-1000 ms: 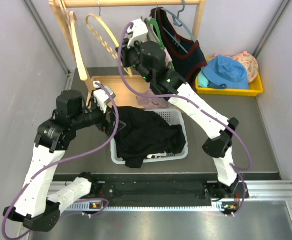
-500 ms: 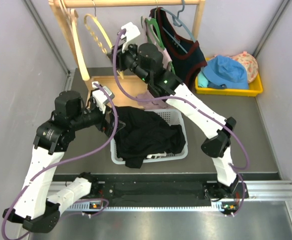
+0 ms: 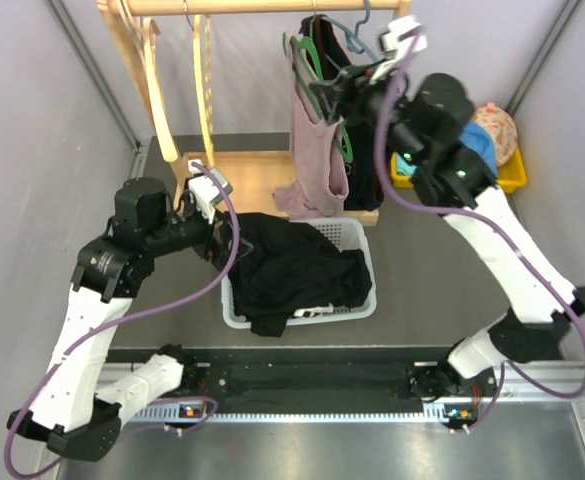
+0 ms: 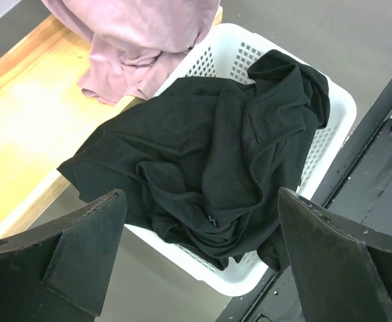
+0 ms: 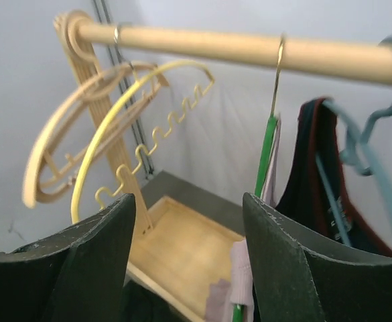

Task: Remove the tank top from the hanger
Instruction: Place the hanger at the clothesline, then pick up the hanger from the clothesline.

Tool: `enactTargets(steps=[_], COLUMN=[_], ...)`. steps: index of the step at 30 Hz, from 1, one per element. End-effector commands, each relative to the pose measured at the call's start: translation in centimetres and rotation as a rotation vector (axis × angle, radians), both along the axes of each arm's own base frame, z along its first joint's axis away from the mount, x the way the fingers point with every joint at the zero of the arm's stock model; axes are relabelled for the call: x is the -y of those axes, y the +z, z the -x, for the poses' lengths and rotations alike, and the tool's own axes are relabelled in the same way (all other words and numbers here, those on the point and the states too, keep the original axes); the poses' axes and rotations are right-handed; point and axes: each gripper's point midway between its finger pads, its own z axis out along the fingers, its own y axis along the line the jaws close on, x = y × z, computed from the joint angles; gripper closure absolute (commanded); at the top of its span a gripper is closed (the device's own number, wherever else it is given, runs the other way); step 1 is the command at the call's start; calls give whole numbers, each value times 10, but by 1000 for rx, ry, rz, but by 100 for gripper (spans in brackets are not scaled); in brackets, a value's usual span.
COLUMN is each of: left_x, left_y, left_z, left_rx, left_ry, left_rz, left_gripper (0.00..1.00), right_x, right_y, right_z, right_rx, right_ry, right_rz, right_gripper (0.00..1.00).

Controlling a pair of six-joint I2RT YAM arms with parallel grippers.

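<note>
A mauve tank top [image 3: 317, 150] hangs on a green hanger [image 3: 305, 60] from the wooden rod [image 3: 262, 6]; its hem drapes onto the rack base beside the basket. My right gripper [image 3: 334, 92] stands open just right of that hanger, gripping nothing. In the right wrist view the green hanger [image 5: 266, 154] and the mauve tank top [image 5: 239, 268] show past the right finger of the open gripper [image 5: 187, 201]. My left gripper [image 3: 227, 240] is open over the basket's left edge; in its own view the gripper [image 4: 201, 194] is empty above a black garment [image 4: 222, 134].
The white basket [image 3: 362, 305] holds the black garment. A dark tank top with red trim [image 5: 309, 181] hangs on a blue hanger [image 5: 376, 134] behind the green one. A yellow hanger [image 5: 135, 94] hangs at the rod's left. A yellow bin [image 3: 512, 178] of hats sits at the right wall.
My right arm swung from the left of the green hanger to its right, and its gripper opened. The mauve tank top now hangs in full view. The left arm has not moved.
</note>
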Motion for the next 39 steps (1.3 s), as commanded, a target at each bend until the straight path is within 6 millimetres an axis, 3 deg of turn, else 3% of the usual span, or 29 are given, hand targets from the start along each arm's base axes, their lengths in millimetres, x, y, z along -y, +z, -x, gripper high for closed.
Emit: enactTargets(steps=[1, 12, 17, 28, 34, 39], left_x=[4, 7, 9, 12, 11, 12], left_y=[25, 31, 31, 34, 32, 30], left_z=[-6, -5, -5, -7, -7, -6], left_rx=[72, 73, 69, 59, 57, 51], left_ry=[-4, -15, -24, -31, -30, -33], left_rz=[43, 61, 67, 79, 77, 75], left_gripper=[1, 1, 1, 1, 1, 1], right_x=[19, 21, 29, 33, 39, 46], right_y=[22, -30, -37, -70, -57, -29], right_z=[20, -1, 0, -4, -1, 3], right_rx=[45, -42, -42, -59, -25, 36], right_ry=[11, -46, -75, -99, -108, -127], right_rz=[-20, 103, 119, 207, 206, 184], right_gripper=[36, 39, 39, 42, 42, 39])
